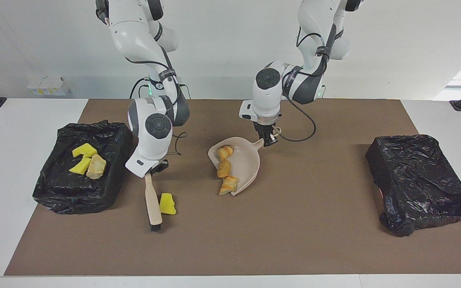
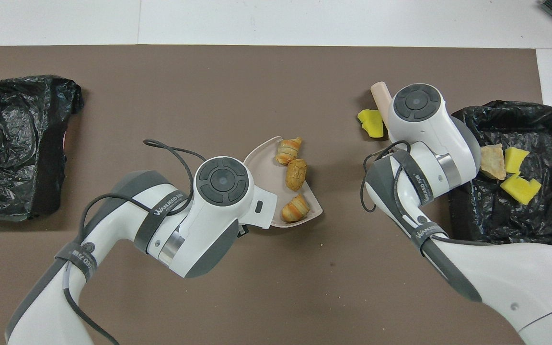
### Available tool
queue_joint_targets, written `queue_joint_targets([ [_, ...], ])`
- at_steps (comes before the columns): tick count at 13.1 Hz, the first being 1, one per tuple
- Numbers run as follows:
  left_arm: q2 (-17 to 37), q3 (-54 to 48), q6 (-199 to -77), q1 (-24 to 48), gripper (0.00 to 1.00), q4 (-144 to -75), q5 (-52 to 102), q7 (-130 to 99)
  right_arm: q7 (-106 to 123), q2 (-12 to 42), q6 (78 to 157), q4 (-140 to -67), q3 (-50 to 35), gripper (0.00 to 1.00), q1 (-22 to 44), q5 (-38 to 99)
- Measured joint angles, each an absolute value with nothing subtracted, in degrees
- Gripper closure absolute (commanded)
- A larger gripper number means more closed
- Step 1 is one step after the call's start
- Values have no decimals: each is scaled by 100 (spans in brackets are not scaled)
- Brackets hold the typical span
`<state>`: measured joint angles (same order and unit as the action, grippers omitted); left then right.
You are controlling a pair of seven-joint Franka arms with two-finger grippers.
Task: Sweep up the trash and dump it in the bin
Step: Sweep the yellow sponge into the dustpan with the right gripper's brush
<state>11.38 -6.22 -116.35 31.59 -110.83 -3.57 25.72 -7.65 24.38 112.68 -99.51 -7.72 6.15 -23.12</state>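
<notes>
Trash [image 1: 167, 204]: bright yellow foam chunk, wedge-shaped, on brown mat [image 1: 294, 240]

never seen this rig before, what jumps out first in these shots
The right gripper holds a wooden brush beside a loose yellow foam chunk on the brown mat. The left gripper holds a beige dustpan carrying three orange-brown lumps. A black-lined bin holds three more pieces.
</notes>
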Motion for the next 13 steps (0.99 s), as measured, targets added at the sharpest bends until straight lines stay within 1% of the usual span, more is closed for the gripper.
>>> queue_joint_targets([
  [6,1128,-620,-11681,3155,100,-11119,-357,2577,-762,2469,11269,-9928,-1151,100,1145,-1418],
  [11,1121,-621,-11699,3153,100,-11135,-357,2583,-107,2468,11440,-10058,-1384,100,1192,-544],
  [13,1121,-621,-11699,3153,100,-11138,-357,2585,45,2424,11227,-10135,-1520,100,1187,-469],
])
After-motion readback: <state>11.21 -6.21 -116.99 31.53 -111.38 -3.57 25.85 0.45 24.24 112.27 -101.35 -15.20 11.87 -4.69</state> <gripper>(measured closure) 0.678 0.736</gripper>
